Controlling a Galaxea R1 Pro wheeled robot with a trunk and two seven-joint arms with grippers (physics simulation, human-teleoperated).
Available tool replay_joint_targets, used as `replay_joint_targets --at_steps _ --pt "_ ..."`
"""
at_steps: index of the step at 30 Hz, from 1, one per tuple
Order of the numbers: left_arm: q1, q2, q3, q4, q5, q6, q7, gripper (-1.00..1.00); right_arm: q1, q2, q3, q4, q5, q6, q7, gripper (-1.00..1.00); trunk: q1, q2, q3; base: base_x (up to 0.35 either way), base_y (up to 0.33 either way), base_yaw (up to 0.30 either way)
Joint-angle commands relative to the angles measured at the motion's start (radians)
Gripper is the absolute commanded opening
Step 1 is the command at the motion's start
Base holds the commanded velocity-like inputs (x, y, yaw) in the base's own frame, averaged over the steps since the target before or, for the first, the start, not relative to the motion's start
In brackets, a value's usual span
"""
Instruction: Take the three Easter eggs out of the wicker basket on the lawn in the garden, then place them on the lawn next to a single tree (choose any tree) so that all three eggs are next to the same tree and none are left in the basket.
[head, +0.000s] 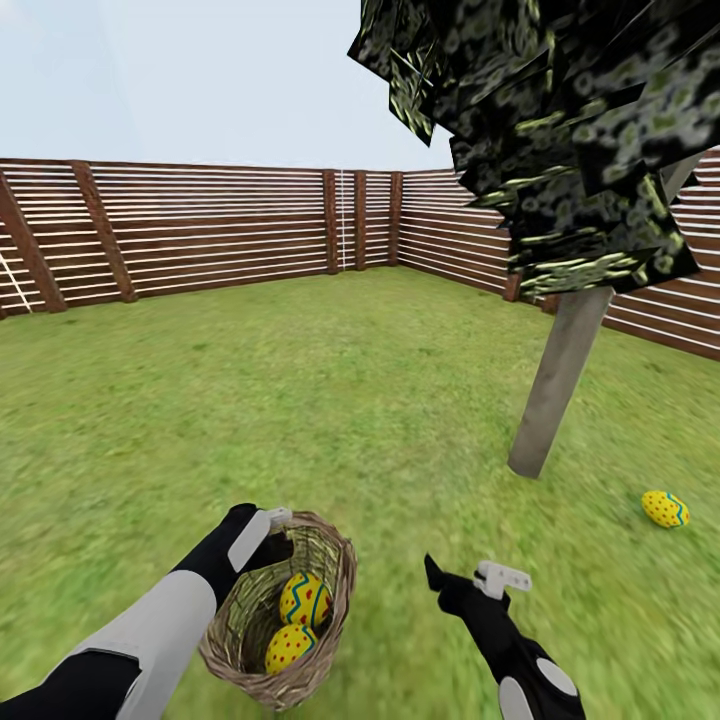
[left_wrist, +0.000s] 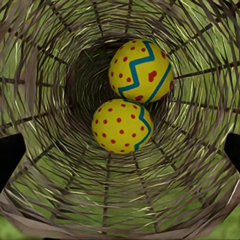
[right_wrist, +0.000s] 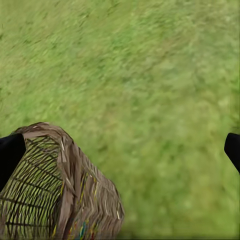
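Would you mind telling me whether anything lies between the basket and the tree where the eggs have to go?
Nothing visible does: bare lawn runs from the wicker basket to the tree, where one egg already lies.

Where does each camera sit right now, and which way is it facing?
Head view: on the head, looking forward and down over lawn, tree and fence; both arms show, left gripper at the basket rim.
Left wrist view: by that gripper, looking into the basket at two eggs; dark fingertips at the edges.
Right wrist view: looking down at grass and the basket's outside.
All three share the basket.
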Motion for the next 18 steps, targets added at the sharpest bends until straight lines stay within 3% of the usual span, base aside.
replay_joint_targets --at_steps 1,18 --pt "0.0 0.001 -0.007 -0.001 0.011 0.002 0.009 1.0 0.001 0.0 0.001 -0.003 -0.01 0.004 -0.002 1.0 0.004 -0.008 -0.004 0.0 0.0 0.0" --pt "0.0 0.001 -0.008 -0.002 0.011 -0.016 0.008 1.0 0.007 -0.002 -0.004 -0.005 -0.01 0.006 0.027 1.0 0.069 -0.127 -0.057 0.0 0.0 0.0"
